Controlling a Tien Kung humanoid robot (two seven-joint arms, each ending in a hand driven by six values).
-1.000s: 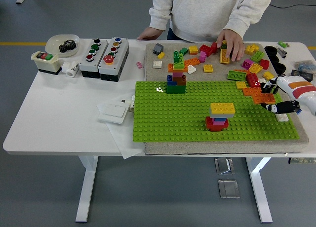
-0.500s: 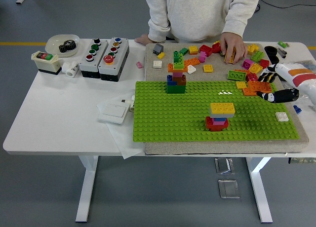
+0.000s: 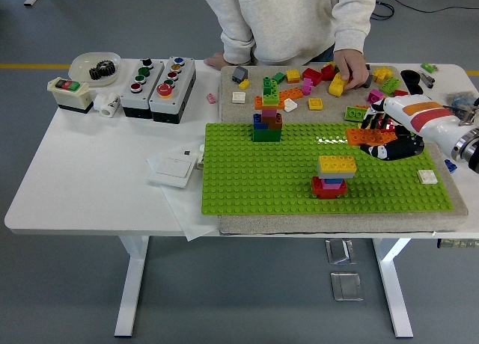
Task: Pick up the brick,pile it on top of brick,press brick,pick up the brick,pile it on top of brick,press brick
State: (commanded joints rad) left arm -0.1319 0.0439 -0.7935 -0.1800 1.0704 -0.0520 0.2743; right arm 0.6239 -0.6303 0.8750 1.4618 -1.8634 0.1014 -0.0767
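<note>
Since a second ago the robot's right hand (image 3: 382,134) has swung in from the desk's right edge over the green studded baseplate (image 3: 247,179), and it now carries a flat orange brick (image 3: 361,135), its dark fingers closed on it just right of the short stack topped by a yellow brick (image 3: 337,164). The orange pieces that lay at the plate's right corner are gone from there, so the pick looks done and the pile step is at hand; the yellow-topped stack seems the nearer target, though the taller multicoloured tower (image 3: 268,112) could also be meant. The person's hand (image 3: 350,69) at the far side has also shifted among the loose bricks and now holds a yellow piece. The left arm is out of view. No writing or brand can be read anywhere.
</note>
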